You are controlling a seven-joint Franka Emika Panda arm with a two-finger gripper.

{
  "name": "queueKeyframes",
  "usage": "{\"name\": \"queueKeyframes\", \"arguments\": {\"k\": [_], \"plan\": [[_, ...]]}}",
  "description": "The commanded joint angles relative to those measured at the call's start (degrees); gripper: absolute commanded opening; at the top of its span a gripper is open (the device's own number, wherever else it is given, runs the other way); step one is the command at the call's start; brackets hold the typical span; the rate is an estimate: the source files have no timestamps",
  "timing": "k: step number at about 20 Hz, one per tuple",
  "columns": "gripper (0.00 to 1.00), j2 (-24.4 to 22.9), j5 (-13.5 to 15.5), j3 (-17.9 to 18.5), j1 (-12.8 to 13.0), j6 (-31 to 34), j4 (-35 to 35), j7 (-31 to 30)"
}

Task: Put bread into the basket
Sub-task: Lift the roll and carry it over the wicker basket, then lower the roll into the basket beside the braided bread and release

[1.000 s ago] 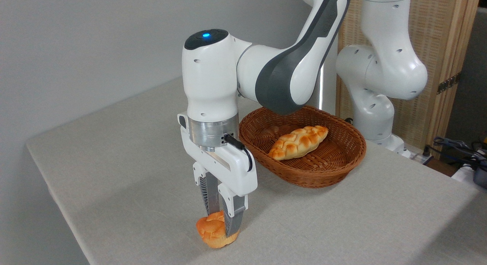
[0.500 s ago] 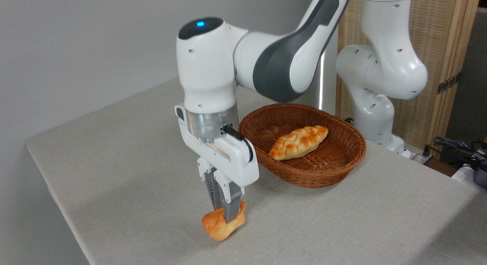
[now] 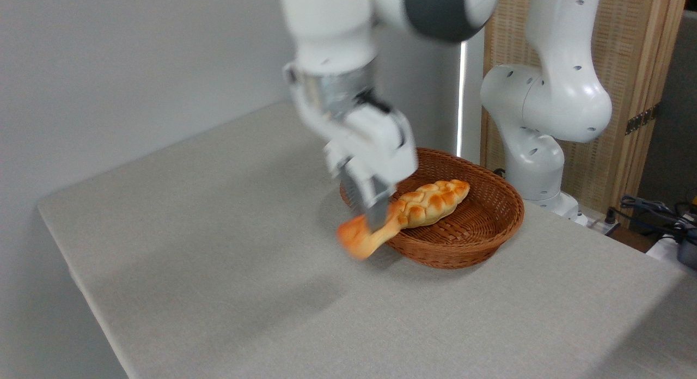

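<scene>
- Golden-orange, the small round muffin-shaped bun (image 3: 360,240) hangs in the air, pinched between the two fingers of the white robot gripper (image 3: 375,222), clear of the cloth below it.
- Blur smears both bun and gripper, so the bun's outline is soft; it looks squeezed where the fingers clamp it.
- Just to the right of the bun sits the oval brown woven wicker basket (image 3: 479,243); the bun is at the basket's left rim, outside it and slightly lower in the picture than the rim's top edge there.
- Inside the basket lies a longer braided golden loaf (image 3: 430,202), running diagonally across the middle, with bare wicker floor on its right and along the front.
- The grey cloth-covered table (image 3: 218,248) is open to the left and front of the basket; its left edge and near-left corner drop away sharply.
- Behind the basket on the right stands the white arm base (image 3: 536,150), close to the basket's far rim.
- A pale wooden slatted screen (image 3: 631,68) rises behind the base, and cables (image 3: 653,207) lie at the far right beyond the table edge.
</scene>
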State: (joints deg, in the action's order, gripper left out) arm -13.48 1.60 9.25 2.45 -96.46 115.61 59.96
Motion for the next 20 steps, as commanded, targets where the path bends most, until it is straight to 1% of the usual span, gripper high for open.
{"name": "queueKeyframes", "arguments": {"k": [1,2,3,4,6,8,9,10,11,12,13,14,16,17,18,19,20], "plan": [[0.19,-11.9,1.0,5.6,0.2,9.2,6.6,13.1],[0.20,-13.0,0.8,6.2,0.2,10.1,7.6,14.8],[0.25,-14.5,0.4,7.3,0.5,11.1,9.4,17.6],[0.28,-15.0,0.3,8.1,0.7,11.2,10.2,18.9],[0.33,-15.3,0.2,10.6,3.3,11.4,12.6,21.9],[0.33,-15.3,0.2,10.8,5.1,11.4,13.8,21.9],[0.33,-14.9,1.1,10.7,7.7,11.3,14.1,21.0],[0.33,-14.7,2.0,10.7,9.1,11.2,14.1,20.2],[0.33,-14.6,2.6,10.7,9.7,11.2,14.1,19.5],[0.33,-14.6,3.8,10.7,10.6,11.2,14.1,17.9],[0.33,-14.6,4.2,10.7,11.4,11.2,14.2,17.0],[0.34,-14.6,4.3,10.7,13.6,11.2,14.3,15.1],[0.48,-13.5,4.3,10.7,18.5,10.4,14.8,8.8],[0.62,-12.9,4.3,10.7,21.2,10.2,15.1,5.7],[0.66,-12.7,4.3,10.7,22.5,10.0,15.3,4.6],[0.68,-12.7,4.1,10.7,24.8,9.5,16.0,3.5],[0.76,-12.6,4.1,10.4,26.4,8.4,16.7,3.0]]}}
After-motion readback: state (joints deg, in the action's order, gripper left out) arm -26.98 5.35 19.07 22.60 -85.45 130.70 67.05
